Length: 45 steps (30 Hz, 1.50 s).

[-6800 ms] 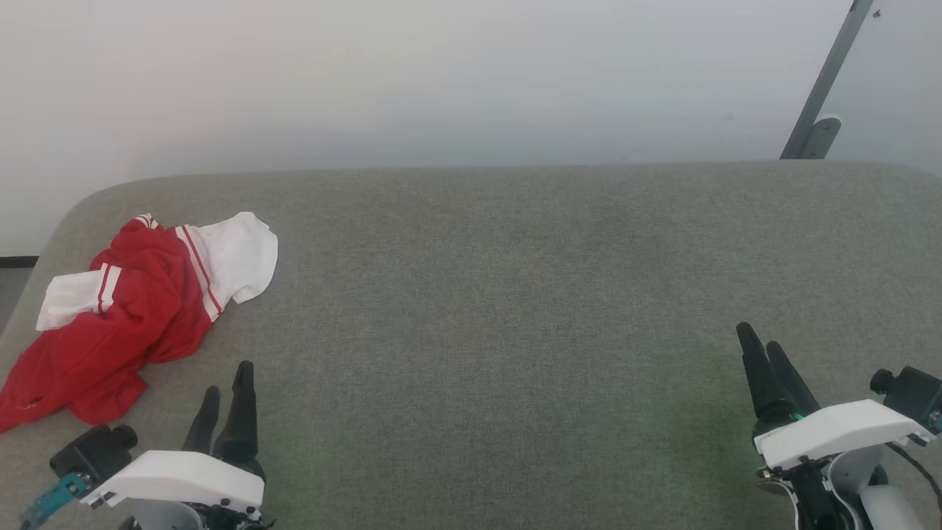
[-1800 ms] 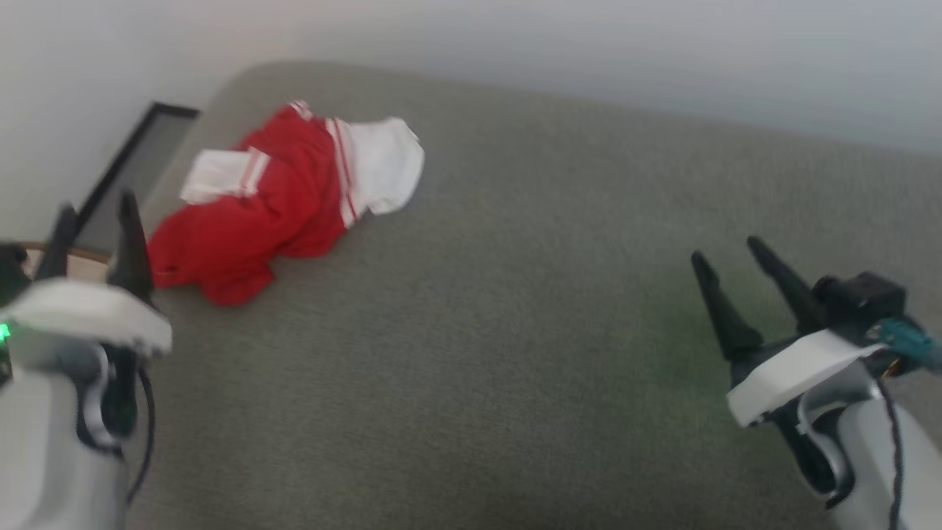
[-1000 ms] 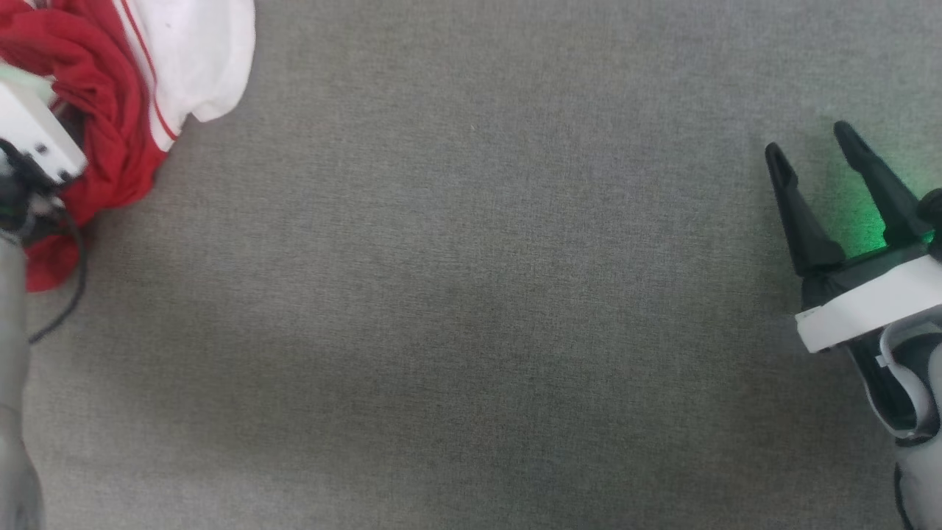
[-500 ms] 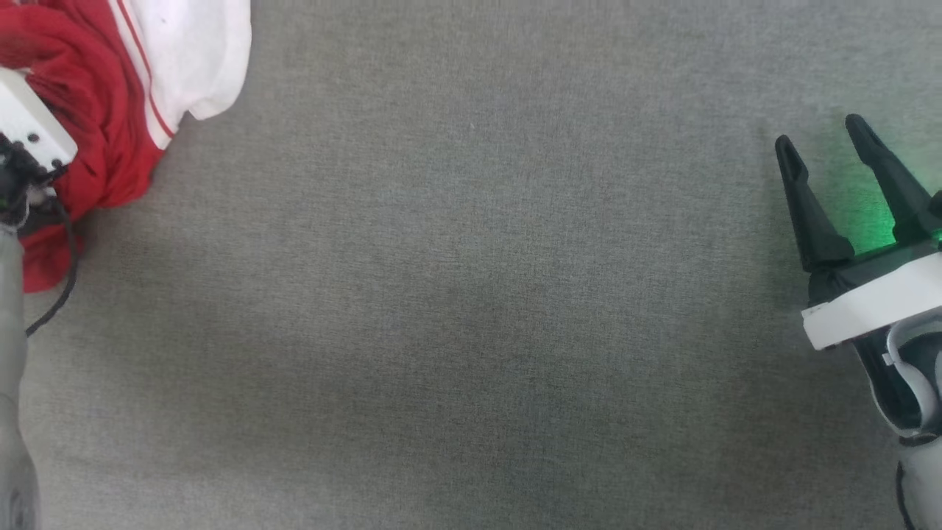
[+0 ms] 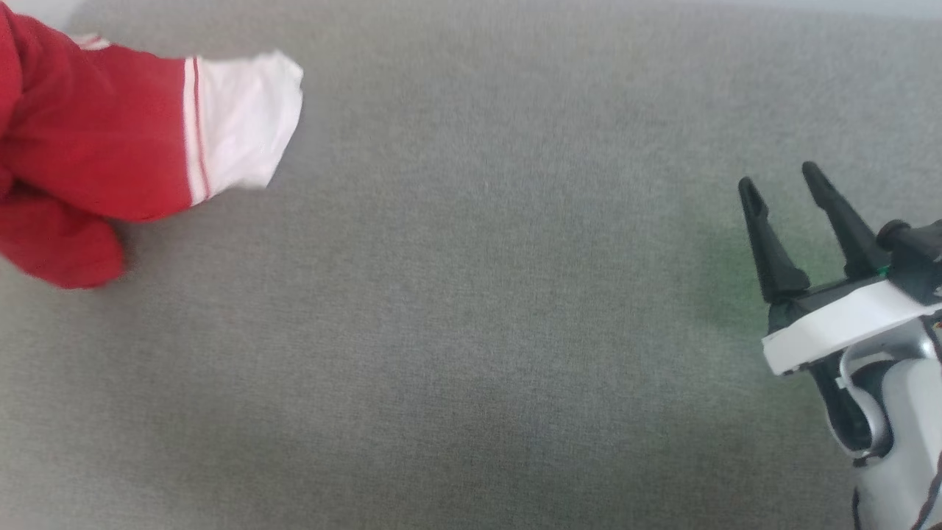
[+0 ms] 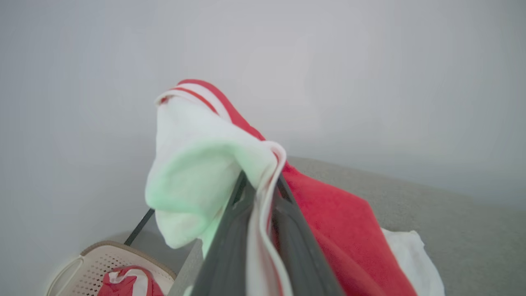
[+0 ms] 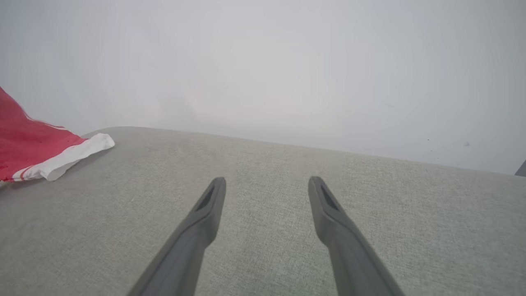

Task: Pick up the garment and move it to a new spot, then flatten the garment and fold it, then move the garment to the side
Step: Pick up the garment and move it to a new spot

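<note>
Garment [image 5: 96,147] newly aloft in left hand [image 6: 261,183]

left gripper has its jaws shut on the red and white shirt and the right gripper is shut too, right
No: the right gripper is open, jaws spread above the grey surface, as the right wrist view shows. The left gripper is indeed shut on the shirt.

One garment [image 5: 96,147], one basket [image 6: 92,263] with another cloth [image 6: 127,283], two tools [image 6: 261,181] [image 7: 267,181].
</note>
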{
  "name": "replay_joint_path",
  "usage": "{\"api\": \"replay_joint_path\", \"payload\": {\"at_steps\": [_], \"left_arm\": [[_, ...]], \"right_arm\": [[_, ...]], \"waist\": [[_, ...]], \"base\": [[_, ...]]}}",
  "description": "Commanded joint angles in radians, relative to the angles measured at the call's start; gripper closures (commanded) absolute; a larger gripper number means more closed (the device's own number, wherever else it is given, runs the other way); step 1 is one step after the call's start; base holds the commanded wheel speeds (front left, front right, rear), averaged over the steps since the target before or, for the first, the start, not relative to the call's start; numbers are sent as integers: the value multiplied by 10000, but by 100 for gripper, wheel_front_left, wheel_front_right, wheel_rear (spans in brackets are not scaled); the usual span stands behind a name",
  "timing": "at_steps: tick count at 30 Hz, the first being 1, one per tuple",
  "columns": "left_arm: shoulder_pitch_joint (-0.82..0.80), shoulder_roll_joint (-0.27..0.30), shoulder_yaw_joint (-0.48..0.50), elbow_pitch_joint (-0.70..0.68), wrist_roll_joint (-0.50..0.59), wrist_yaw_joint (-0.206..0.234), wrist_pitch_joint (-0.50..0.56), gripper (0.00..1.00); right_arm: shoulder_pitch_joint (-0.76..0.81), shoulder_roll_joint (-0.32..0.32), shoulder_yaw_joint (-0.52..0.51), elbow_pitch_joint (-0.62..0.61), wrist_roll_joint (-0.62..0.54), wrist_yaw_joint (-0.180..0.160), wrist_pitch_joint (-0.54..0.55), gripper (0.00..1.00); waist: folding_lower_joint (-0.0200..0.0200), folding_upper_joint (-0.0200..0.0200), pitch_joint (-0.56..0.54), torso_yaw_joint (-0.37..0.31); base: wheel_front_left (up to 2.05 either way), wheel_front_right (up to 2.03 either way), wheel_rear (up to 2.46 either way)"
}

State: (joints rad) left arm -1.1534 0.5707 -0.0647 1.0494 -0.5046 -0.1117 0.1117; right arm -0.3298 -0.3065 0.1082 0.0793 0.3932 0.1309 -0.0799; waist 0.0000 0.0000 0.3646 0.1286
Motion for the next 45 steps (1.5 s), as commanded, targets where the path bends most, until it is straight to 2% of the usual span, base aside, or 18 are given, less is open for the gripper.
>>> {"api": "replay_joint_path", "payload": {"at_steps": [1,8,12,19,28,32,36,45], "left_arm": [[-75,170,-154,-392,60,-76,70,100],[94,500,-568,-2303,60,-130,1057,100],[396,623,-656,-3775,-76,47,1995,100],[1336,678,-735,-7003,-324,678,3709,100],[2242,711,-1078,-10662,-303,1491,5334,100],[2187,463,-1425,-11664,-281,1697,5821,100],[1872,-34,-1965,-12272,-301,1786,6154,100],[1161,-1233,-3132,-12423,-266,1775,6433,100]], "right_arm": [[142,129,53,147,41,-3,-130,0],[344,419,87,537,99,-3,-359,0],[361,552,102,701,145,-3,-484,0],[338,755,26,861,173,-3,-673,0],[144,875,-130,1069,205,-2,-973,0],[-33,934,-186,1183,206,-3,-1111,0],[-121,1010,-268,1358,232,-3,-1280,0],[-337,1181,-264,1665,352,-3,-1590,0]], "waist": [[0,0,-610,17],[0,0,-1435,12],[0,0,-1727,-116],[0,0,-1963,-659],[0,0,-1704,-1890],[0,0,-1527,-2521],[0,0,-1334,-3081],[0,0,-929,-3777]], "base": [[0,0,0],[0,0,0],[0,0,0],[0,0,0],[0,0,0],[0,0,0],[0,0,0],[0,0,0]]}}
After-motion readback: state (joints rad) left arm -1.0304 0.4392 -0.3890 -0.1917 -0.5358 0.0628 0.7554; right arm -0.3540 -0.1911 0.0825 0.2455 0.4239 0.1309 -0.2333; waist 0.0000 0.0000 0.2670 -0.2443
